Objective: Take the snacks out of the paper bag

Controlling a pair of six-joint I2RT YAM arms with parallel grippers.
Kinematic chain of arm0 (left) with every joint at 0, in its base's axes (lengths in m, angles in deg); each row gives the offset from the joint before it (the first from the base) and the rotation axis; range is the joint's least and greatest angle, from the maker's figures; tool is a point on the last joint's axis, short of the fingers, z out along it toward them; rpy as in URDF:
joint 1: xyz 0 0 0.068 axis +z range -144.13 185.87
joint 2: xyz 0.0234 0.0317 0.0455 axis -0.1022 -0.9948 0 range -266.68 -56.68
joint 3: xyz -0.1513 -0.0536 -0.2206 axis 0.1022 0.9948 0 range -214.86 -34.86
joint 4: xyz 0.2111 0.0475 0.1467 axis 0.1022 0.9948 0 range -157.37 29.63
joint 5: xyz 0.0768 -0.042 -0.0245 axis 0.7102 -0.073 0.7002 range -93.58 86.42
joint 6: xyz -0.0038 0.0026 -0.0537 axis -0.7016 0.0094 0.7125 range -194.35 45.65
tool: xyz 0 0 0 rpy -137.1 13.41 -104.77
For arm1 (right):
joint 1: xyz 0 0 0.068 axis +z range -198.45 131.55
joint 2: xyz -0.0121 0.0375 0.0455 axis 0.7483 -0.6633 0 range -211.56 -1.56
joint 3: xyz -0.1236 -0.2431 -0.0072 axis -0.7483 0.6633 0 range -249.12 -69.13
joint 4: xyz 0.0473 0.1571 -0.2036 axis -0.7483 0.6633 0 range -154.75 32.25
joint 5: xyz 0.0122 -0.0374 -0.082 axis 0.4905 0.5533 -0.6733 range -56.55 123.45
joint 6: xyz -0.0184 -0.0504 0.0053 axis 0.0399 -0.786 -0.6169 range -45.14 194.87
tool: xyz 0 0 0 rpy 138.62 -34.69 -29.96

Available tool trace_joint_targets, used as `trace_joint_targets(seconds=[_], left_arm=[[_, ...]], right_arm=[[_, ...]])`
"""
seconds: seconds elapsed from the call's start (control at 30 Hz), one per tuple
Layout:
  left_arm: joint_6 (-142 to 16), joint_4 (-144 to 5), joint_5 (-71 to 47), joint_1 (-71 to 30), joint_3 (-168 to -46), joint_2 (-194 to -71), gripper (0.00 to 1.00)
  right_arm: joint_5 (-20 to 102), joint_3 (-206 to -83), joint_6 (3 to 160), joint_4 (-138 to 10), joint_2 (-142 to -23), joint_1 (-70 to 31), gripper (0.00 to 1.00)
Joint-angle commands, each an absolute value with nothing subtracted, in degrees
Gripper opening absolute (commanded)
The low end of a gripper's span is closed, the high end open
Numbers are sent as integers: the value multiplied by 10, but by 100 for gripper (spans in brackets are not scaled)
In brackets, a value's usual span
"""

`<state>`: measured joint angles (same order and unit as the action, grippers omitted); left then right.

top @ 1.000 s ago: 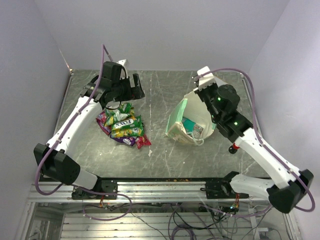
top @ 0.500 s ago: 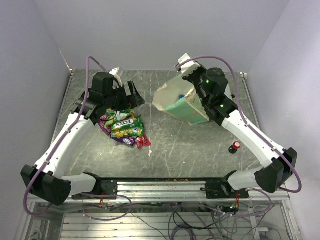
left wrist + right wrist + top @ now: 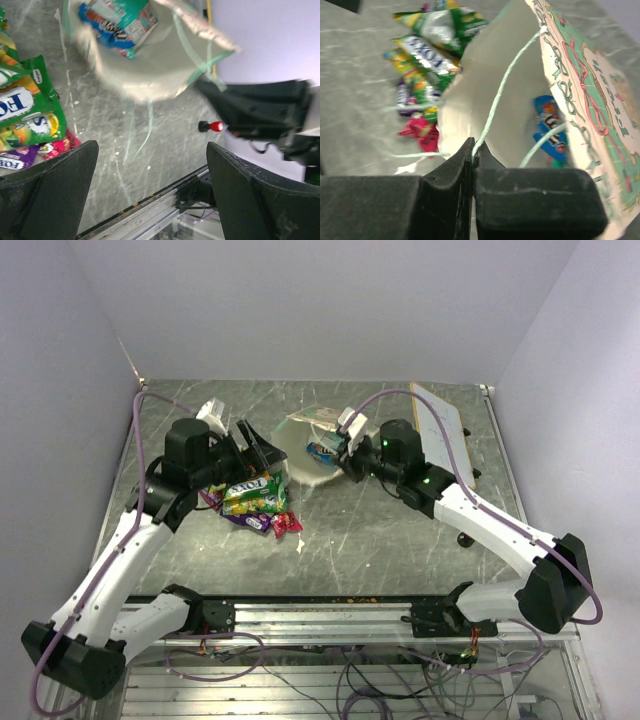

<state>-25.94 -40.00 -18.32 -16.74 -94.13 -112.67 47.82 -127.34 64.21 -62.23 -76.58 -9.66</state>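
Paper bag (image 3: 590, 85) tipped by its string, some snacks (image 3: 250, 495) already out on the desk (image 3: 400, 550).
My right gripper (image 3: 472, 150) is pinched flat on the bag's thin pale-green string handle (image 3: 505, 85), holding it tilted so that the smooth cream inside shows, with a glossy blue packet (image 3: 549, 122) lying within. My left gripper (image 3: 155, 190) is spread wide, holding nothing, just beside the bag's mouth and near the heap of crinkly, shiny green, yellow, purple and red packets on the grey veined surface.

The paper bag (image 3: 298, 458), packets (image 3: 322, 451) in it, is just right of the snacks (image 3: 250, 502) heaped on the table (image 3: 380, 540).
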Motion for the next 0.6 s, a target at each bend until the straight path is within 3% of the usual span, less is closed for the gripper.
trace_joint_targets(seconds=[0.0,0.27,0.43,0.57], left_arm=[[-151,-544,-222,-169,-835,-1079,99],[-154,-574,-212,-193,-811,-1078,99],[-185,-577,-116,-292,-810,-1094,100],[-195,-601,-29,-377,-804,-1118,93]], right_arm=[[571,-1269,749,-650,-745,-85,0],[532,-1268,730,-622,-702,-85,0],[578,-1292,763,-637,-712,-85,0],[577,-1296,786,-647,-709,-85,0]])
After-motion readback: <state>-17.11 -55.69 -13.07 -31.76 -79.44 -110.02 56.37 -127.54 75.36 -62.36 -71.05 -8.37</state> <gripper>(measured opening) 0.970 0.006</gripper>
